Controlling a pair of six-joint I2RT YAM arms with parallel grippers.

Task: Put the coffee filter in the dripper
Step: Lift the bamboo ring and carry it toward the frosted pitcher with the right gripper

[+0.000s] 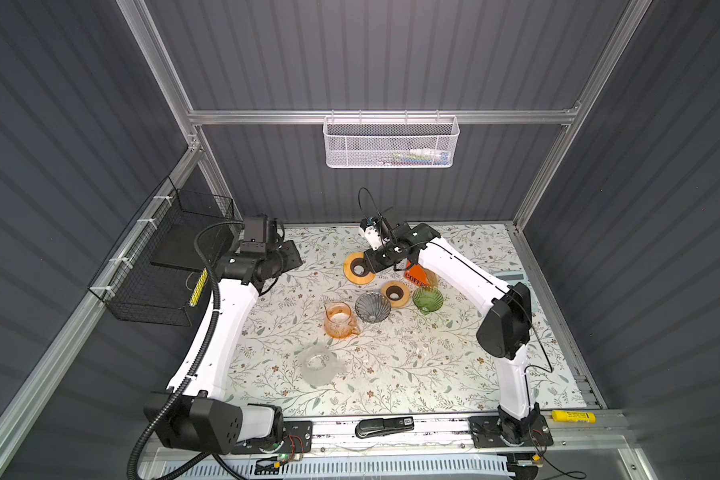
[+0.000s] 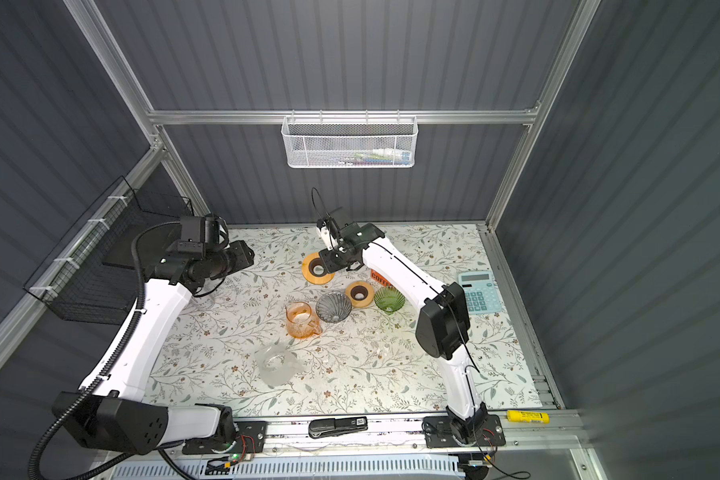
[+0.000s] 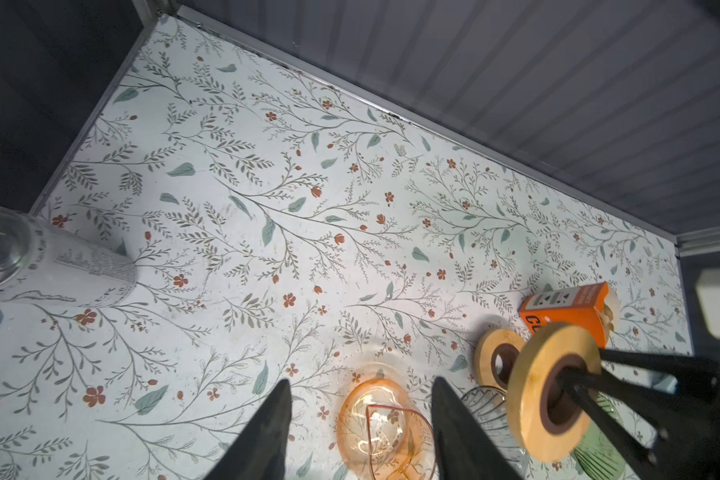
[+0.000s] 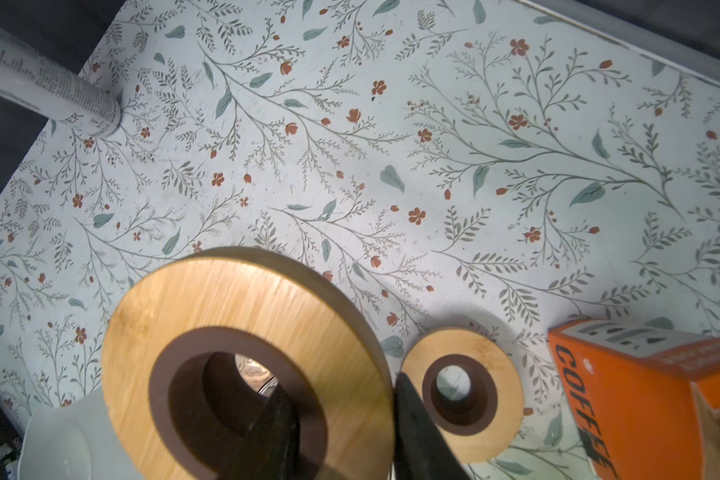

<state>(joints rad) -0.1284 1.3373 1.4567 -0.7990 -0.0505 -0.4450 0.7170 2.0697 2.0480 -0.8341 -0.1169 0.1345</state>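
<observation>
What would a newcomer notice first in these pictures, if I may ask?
Probably the large wooden ring, held tilted near the back of the floral tabletop, with the right gripper clamped on its rim, one of the jaws through the hole. Next, the coloured glassware mid-table: an orange jug, a grey dripper and a green dripper.

White arm shells (image 1: 229,328), black joint housings (image 1: 504,328), ribbed black cable conduit (image 1: 218,299), small dots, perhaps screws (image 1: 230,428).

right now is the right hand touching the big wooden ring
Touching. Right wrist view: right hand grips the big wooden ring, one finger through its hole.
</observation>
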